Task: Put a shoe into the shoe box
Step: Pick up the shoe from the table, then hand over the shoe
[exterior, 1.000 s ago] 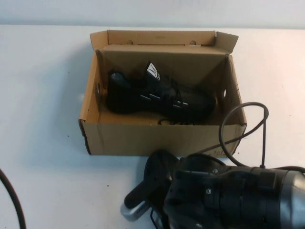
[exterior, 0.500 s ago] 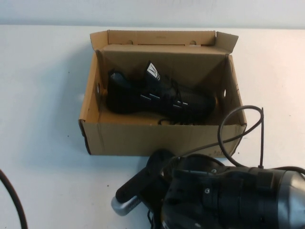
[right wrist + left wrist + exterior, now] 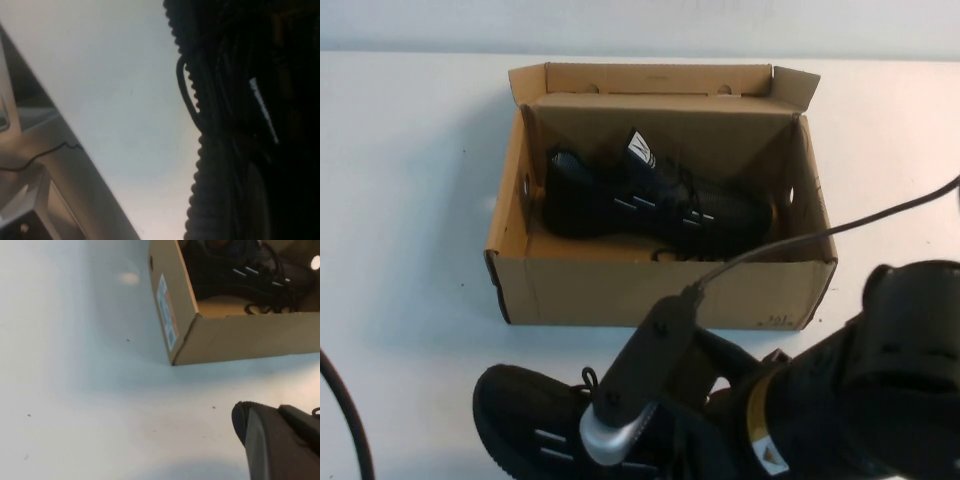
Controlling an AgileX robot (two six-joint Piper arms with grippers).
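The brown cardboard shoe box [image 3: 660, 292] stands open mid-table, its flap lid raised at the back. A black sneaker [image 3: 650, 200], the mate, lies inside it. The shoe [image 3: 525, 425], black with white side dashes, is in front of the box at the near edge, under my right arm [image 3: 850, 400]. My right gripper is hidden below its wrist mount [image 3: 640, 380] and is shut on the shoe, whose toothed sole [image 3: 200, 165] edge and dark side fill the right part of the right wrist view. My left gripper [image 3: 280, 450] is out of the high view.
A black cable [image 3: 800, 240] runs from my right arm across the box's front right corner. A cable [image 3: 345, 420] curves at the near left edge. A white label [image 3: 166, 310] is on the box's left end. White table lies left of the box.
My right arm has swung up and right, and the shoe, hidden under it before, has come into view at the front left. The cable has shifted over the box's corner.
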